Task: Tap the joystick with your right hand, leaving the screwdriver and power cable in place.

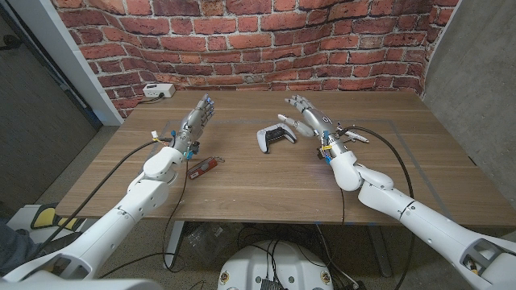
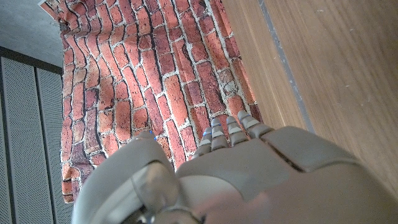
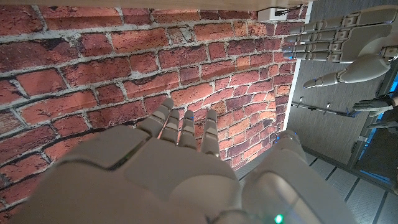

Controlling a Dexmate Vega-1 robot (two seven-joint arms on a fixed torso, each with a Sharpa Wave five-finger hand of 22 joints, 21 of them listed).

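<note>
Near the middle of the surface (image 1: 242, 181), somewhat toward its far edge, lies the white joystick (image 1: 274, 137), a game controller with a dark centre. Right hand (image 1: 310, 121) hovers just beside it, fingers spread and holding nothing, thumb angled toward the controller; probably lined up for the tap, though contact cannot be told. Left hand (image 1: 193, 122) waits well apart toward the left edge, fingers extended, released, likely parked to stay clear. Red-handled screwdriver (image 1: 203, 167) lies close to the left forearm, nearer the front edge. White power adapter (image 1: 158, 91) sits at the far left corner by the brick wall (image 1: 242, 40). Neither is in the right hand's path, so both should stay undisturbed.
</note>
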